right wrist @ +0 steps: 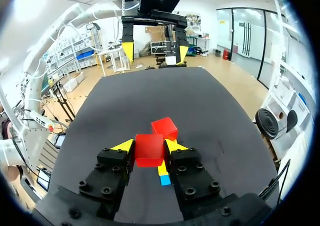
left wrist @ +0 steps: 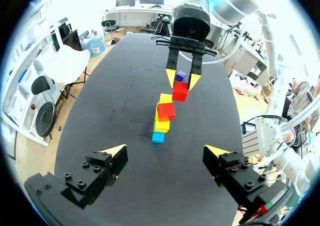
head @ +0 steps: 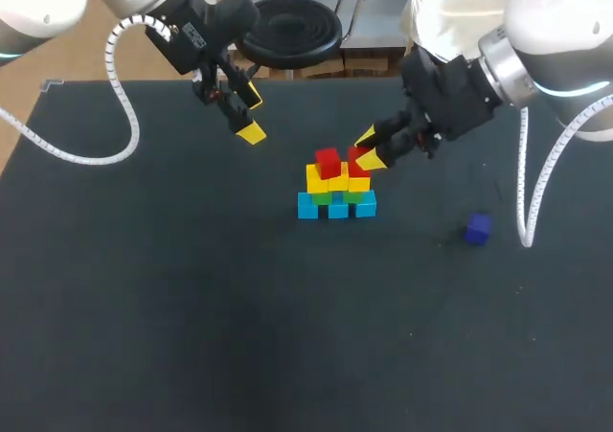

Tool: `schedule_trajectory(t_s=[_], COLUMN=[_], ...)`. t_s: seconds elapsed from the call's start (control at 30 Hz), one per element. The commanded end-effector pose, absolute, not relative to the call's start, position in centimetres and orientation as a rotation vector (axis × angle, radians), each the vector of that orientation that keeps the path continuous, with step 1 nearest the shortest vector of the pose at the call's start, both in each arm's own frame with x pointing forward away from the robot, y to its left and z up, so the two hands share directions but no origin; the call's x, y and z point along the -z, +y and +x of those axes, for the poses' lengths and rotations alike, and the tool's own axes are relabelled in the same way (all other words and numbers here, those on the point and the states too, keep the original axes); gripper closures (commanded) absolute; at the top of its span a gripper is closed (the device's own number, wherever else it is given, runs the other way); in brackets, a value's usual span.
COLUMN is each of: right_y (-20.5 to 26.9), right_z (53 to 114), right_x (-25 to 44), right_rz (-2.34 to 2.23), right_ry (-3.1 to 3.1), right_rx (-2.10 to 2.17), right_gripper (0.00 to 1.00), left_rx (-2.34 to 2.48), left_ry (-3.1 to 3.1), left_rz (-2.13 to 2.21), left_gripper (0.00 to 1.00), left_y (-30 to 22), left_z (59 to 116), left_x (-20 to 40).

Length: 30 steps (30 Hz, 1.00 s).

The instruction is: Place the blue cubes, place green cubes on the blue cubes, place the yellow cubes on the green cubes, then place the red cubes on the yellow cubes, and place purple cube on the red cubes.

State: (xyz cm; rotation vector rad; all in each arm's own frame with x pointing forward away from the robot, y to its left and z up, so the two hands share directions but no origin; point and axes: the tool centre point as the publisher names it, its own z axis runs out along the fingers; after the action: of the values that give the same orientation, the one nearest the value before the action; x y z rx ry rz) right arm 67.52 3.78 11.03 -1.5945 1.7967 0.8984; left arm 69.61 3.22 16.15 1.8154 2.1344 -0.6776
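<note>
Desk point(head: 192, 307): one, dark, carrying everything listed.
Left fingers point(head: 251, 114): one pair, left of and behind the stack point(head: 337, 191), well apart from it; spread wide, holding nothing.
Blue cubes point(head: 337, 209): three, side by side on the desk, forming the stack's bottom row.
Green cubes point(head: 321, 198): two show, sitting on the blue row; largely hidden by the layer above.
Yellow cubes point(head: 316, 178): a row on the green; the exact count cannot be told.
First red cube point(head: 329, 162): one, on top of the yellow row, at the stack's middle.
Second red cube point(right wrist: 149, 149): one, at the stack's upper right, just beside the first; whether it rests on the yellow cannot be told.
Right fingers point(head: 368, 150): one pair, at the stack's upper right, closed on the second red cube from two sides.
Purple cube point(head: 478, 229): one, alone on the desk, right of the stack and well apart from it.
</note>
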Motion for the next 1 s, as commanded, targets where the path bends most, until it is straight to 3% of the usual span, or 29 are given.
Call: schedule_trajectory(t_s=[0.03,1.0], right_y=[3.4,5.1], right_z=[67.9,68.6], right_x=[-10.8,-10.0], right_rz=[-1.589,-1.634], right_ry=[1.799,1.783], right_rx=[-0.890,-0.938], right_gripper=[1.00,1.00], left_rx=[0.678,0.678], left_ry=[2.131,2.131], left_rz=[1.814,1.814], left_gripper=[0.00,0.00], left_y=[3.3,3.3], left_z=[69.5,69.5], left_x=[-16.1,-16.1])
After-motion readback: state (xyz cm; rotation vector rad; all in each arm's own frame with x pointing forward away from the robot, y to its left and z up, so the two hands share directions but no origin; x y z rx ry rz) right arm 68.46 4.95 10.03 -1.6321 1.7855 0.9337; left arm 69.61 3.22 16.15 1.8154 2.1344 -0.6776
